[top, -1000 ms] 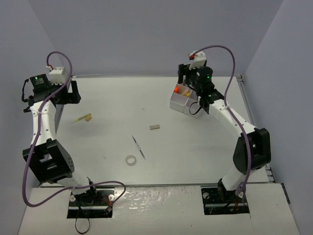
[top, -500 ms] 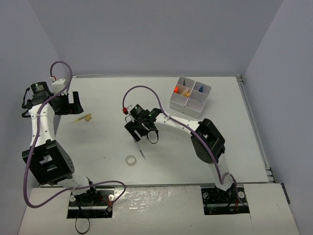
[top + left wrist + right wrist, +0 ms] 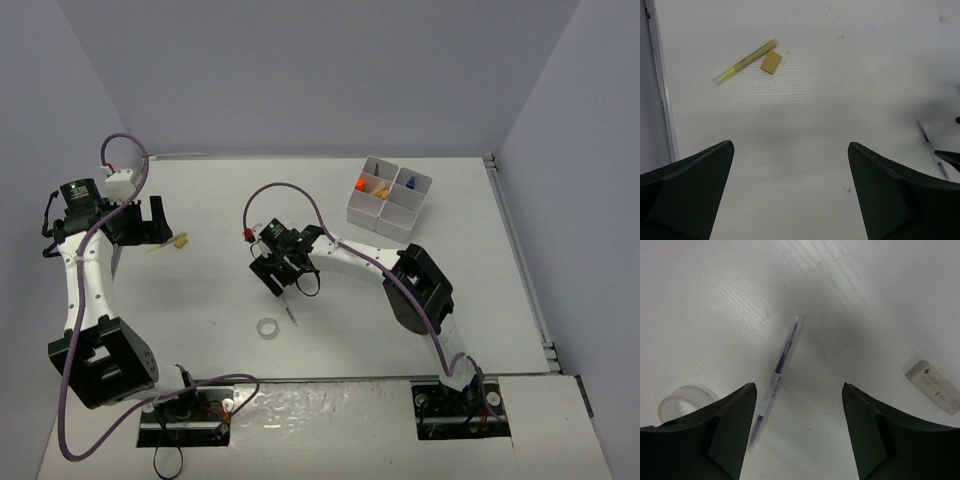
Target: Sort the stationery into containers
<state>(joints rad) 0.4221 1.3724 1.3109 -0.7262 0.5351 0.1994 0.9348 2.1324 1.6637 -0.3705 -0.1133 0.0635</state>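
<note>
Fingers (image 3: 725, 430) of the right gripper (image 3: 796, 390) hang spread astride the pen (image 3: 781, 360), left fingers (image 3: 685, 185) spread too; next, I judge, descend and pinch it.

**Work Cell: Enclosure and Table Surface**

We see a white table (image 3: 200, 290) with a fine ribbed texture, marked by a few small dark specks. Three plain, pale lilac-grey walls enclose it: a back wall (image 3: 320, 70), a left wall (image 3: 35, 110) and a right wall (image 3: 600, 200). A metal rail (image 3: 525, 270) runs along the table's right edge. At the near edge we note a separate white board (image 3: 330, 425) with a faint sheen. Lighting is even and diffuse; shadows on the table are soft.
</note>
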